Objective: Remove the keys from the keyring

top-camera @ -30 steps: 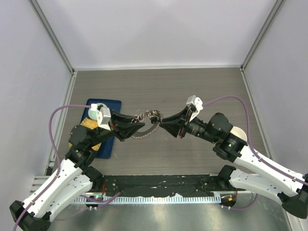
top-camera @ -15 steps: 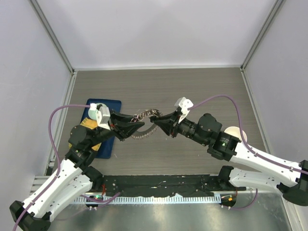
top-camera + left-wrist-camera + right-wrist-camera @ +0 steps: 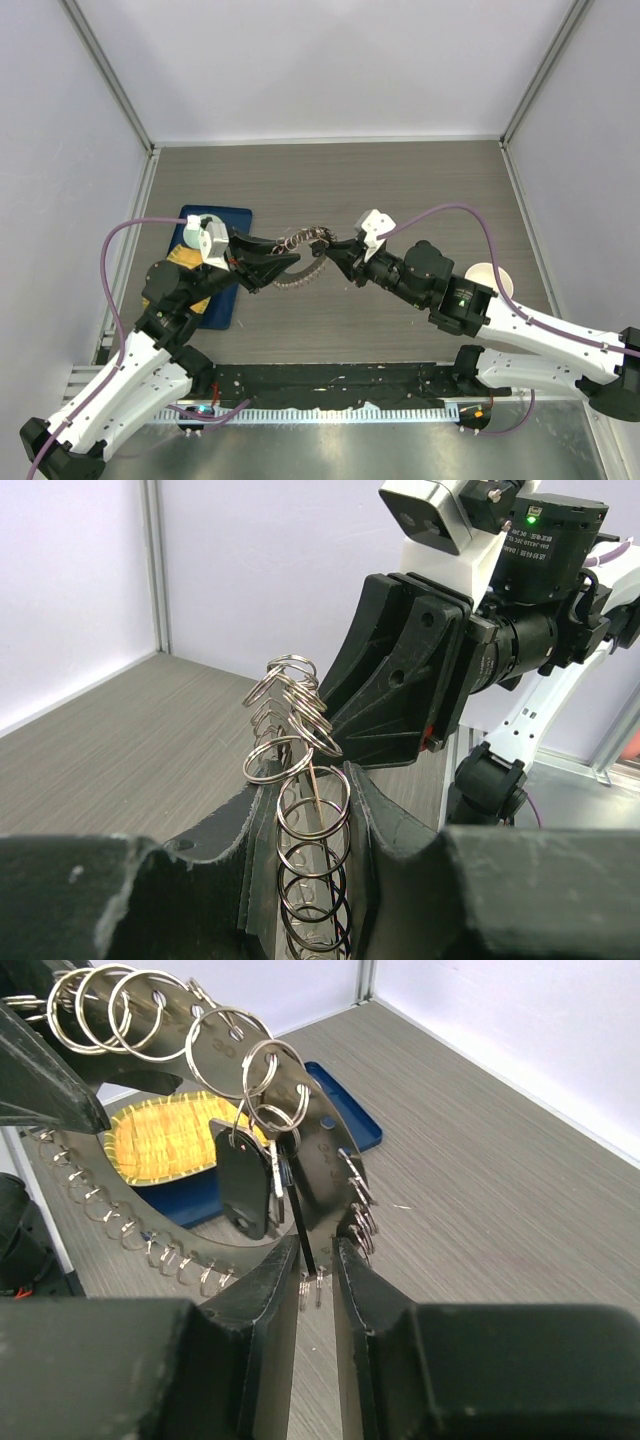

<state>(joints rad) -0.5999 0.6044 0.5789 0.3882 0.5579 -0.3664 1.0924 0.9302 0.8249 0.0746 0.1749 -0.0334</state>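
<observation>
The keyring (image 3: 300, 277) is a grey band fringed with small split rings, held up between my two arms. My left gripper (image 3: 288, 256) is shut on its left side; in the left wrist view the jaws (image 3: 310, 785) pinch the band and its rings (image 3: 290, 695). My right gripper (image 3: 335, 252) is at the ring's right side. In the right wrist view its fingers (image 3: 318, 1245) stand a narrow gap apart around the lower edge of the keyring (image 3: 325, 1155) and a thin black key seen edge-on (image 3: 303, 1230). A black-headed key (image 3: 243, 1185) hangs just left of it.
A blue tray (image 3: 228, 222) with a yellow object (image 3: 185, 258) lies on the wood-grain table under my left arm; it also shows in the right wrist view (image 3: 345, 1115). A pale round dish (image 3: 492, 275) sits behind my right arm. Walls close in left, right and back.
My right arm has moved left, bringing its fingers from just off the keyring's right side up around the ring's edge and hanging keys. My left gripper has held the ring still.
</observation>
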